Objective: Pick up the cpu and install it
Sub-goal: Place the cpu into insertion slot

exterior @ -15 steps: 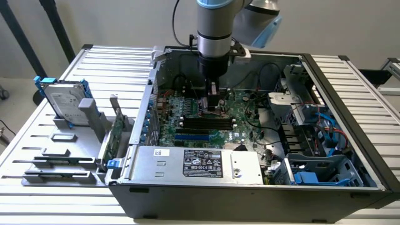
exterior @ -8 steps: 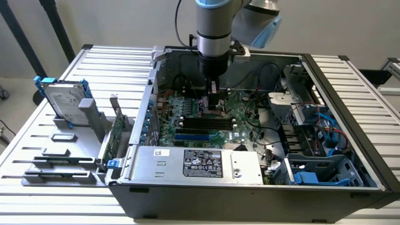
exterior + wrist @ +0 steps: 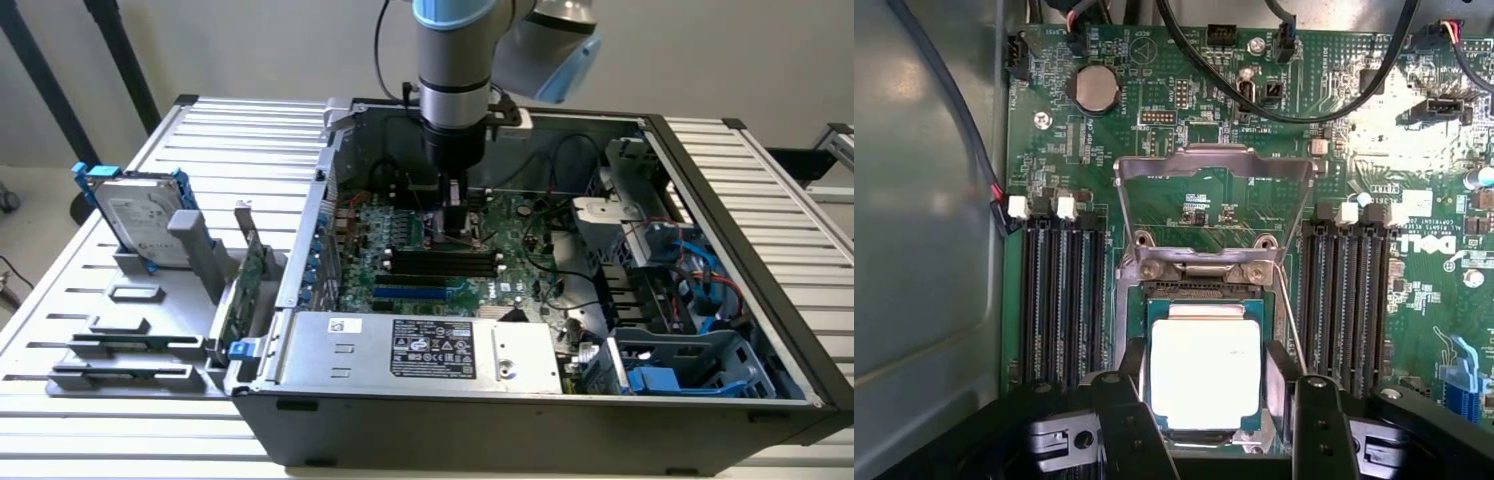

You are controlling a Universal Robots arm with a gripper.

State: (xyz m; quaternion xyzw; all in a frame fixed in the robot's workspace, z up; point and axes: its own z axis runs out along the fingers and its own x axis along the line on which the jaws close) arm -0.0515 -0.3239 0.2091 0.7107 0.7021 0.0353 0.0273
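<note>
Slatted metal table [image 3: 747, 170] carries one open computer case [image 3: 534, 420], lying on its side. One grey rack [image 3: 127, 350] stands at the exterior view's left and holds one hard drive [image 3: 134, 215] with blue rails. One robot arm [image 3: 454, 60] reaches straight down into the case, its gripper [image 3: 458, 215] low over the green motherboard [image 3: 514, 225]. One silver box [image 3: 521, 350] with a black label sits along the case's near edge.

From that camera the gripper's body hides the socket. The wrist view looks right into it: one cpu [image 3: 1204, 372] is held just above the socket, below the raised metal retention frame [image 3: 1214, 165]. The gripper [image 3: 1216, 392] straddles the cpu. Its two black fingers [image 3: 1122, 420] are pinched against two opposite edges of the cpu.

Two banks of four black memory slots [image 3: 1064, 300] flank the socket, and one coin cell [image 3: 1095, 88] sits further up the board. Glare washes out the cpu's metal top, so its markings are unreadable, and the fingers cover its lower corners.
</note>
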